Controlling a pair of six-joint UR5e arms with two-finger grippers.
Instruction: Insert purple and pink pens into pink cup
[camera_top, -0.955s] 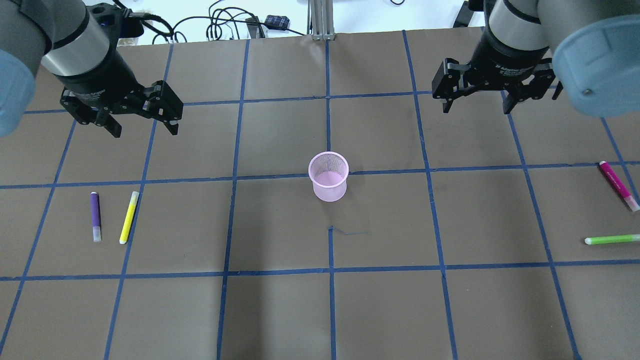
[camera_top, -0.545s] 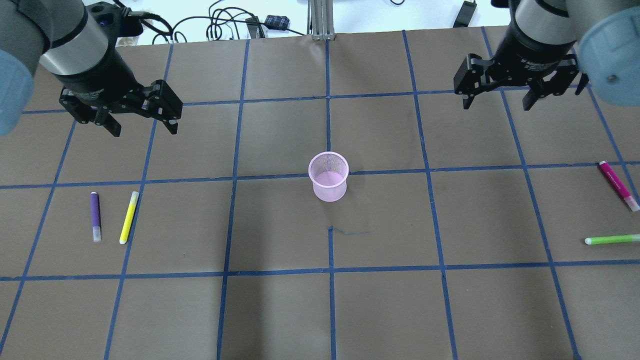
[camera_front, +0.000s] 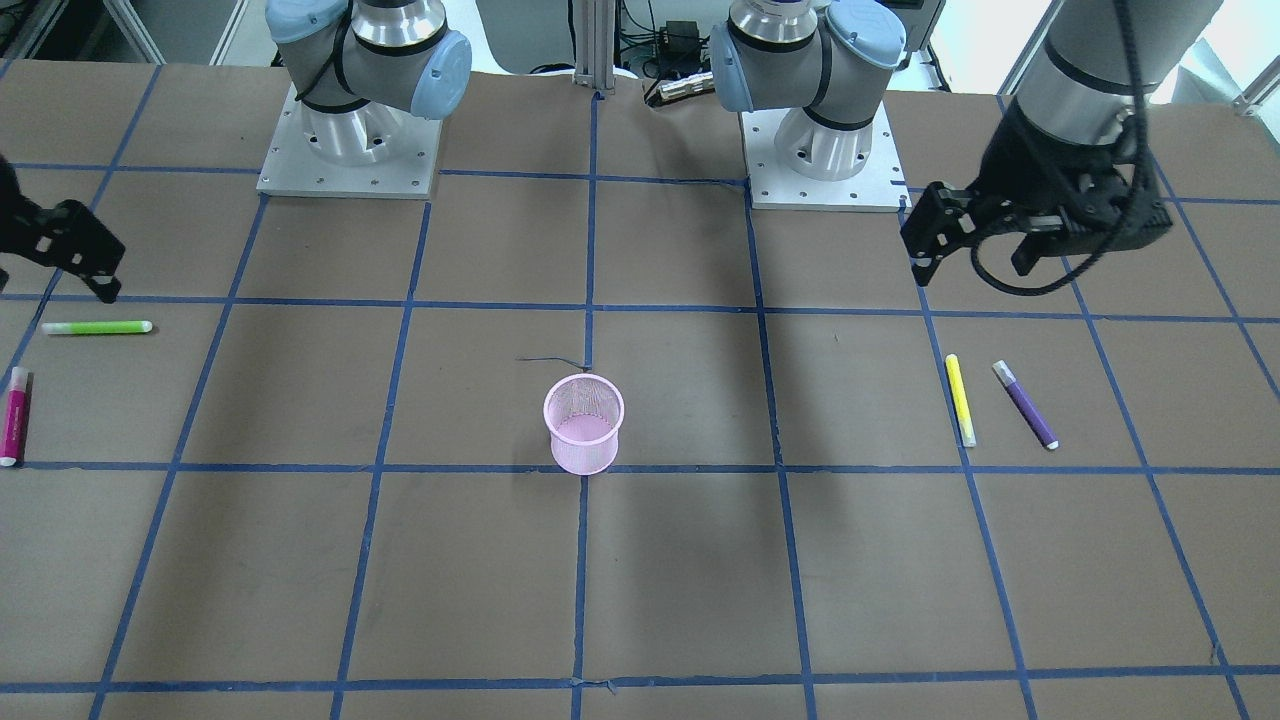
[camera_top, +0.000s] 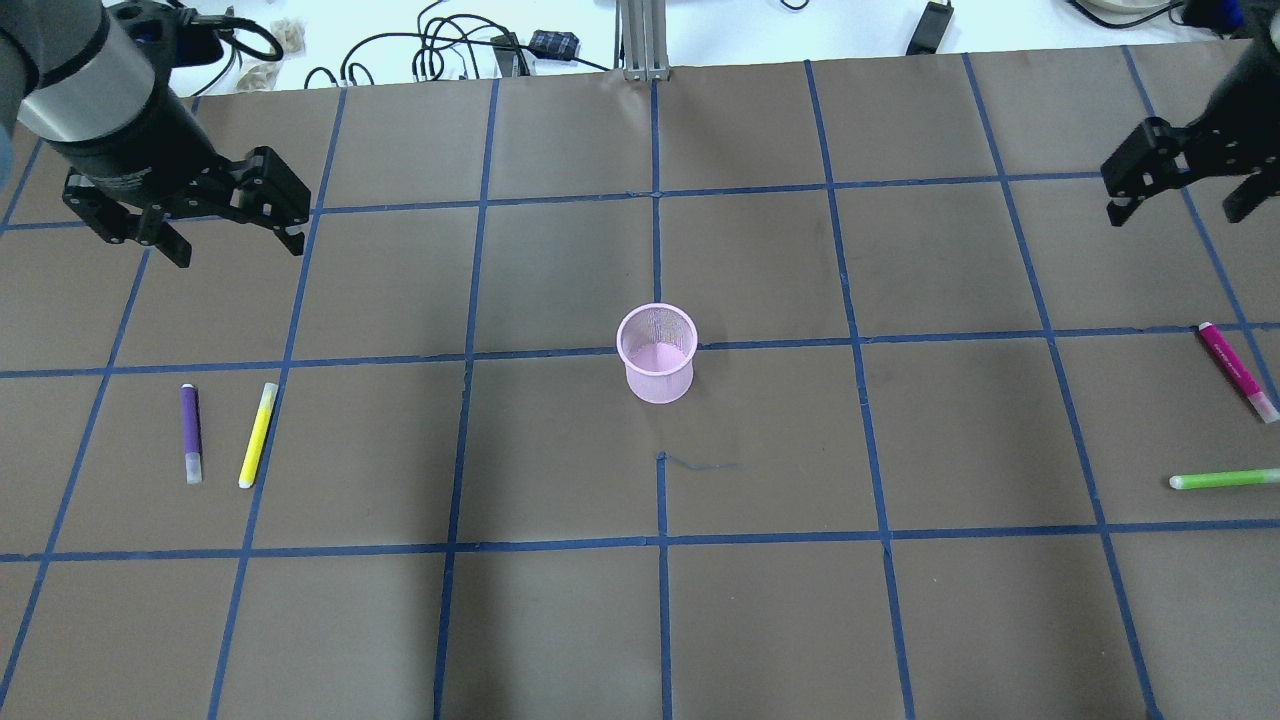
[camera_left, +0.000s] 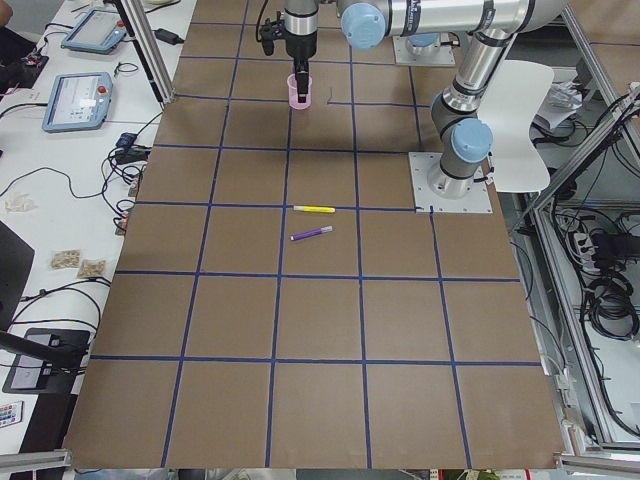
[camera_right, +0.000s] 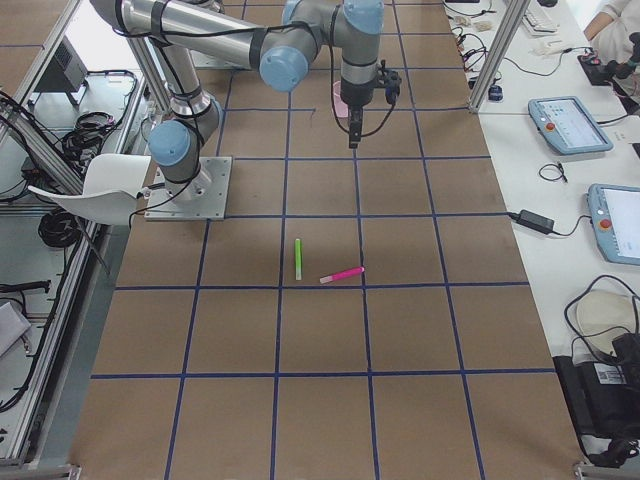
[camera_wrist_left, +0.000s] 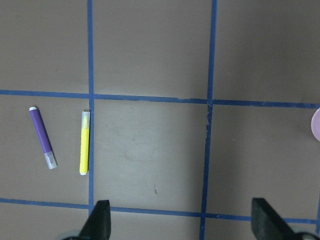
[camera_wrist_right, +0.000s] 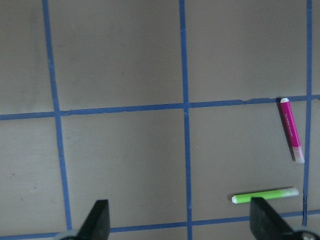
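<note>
In the overhead view the left pincer (camera_top: 238, 250) has slid toward the upper left and the right pincer (camera_top: 1178, 215) to the upper right edge, both spread and empty, while the purple pen (camera_top: 190, 433) at left, pink pen (camera_top: 1237, 371) at right and pink cup (camera_top: 656, 352) at centre lie unmoved.

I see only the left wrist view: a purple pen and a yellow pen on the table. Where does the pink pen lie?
Observer: The pink pen lies on the robot's right side, close to a green pen.
Operator: Is the right gripper on it?
Observer: No. The right gripper hangs open above the table, apart from the pen, and holds nothing.
Operator: Is anything in the cup?
Observer: The pink cup stands upright at the table's middle, and it is empty.
</note>
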